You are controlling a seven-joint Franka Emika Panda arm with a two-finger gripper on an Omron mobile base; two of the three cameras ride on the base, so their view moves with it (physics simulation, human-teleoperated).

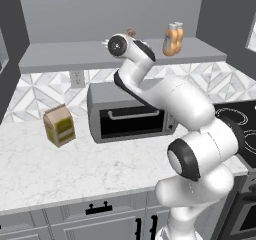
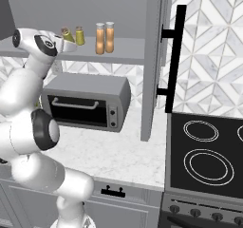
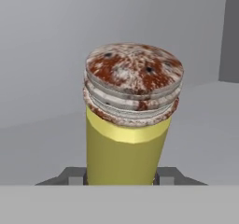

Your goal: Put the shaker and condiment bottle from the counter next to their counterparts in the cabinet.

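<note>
Arm is reaching up over the wide grey open cabinet shelf point(image 1: 65, 59) in the left base view. Right base view: gripper point(image 2: 66, 38) is gripping the small yellow-green shaker point(image 2: 65, 34), tilted, beside its upright twin point(image 2: 79, 35). Hand view: fingers point(image 3: 74, 176) are clamping the shaker's body.

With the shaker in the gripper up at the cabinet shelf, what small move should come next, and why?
Probably lower it onto the shelf and stand it upright beside the twin shaker. The gripper is shut on the shaker, which leans tilted in the right base view just left of that twin. Both orange bottles already stand together on the cabinet, so this is what remains.
</note>
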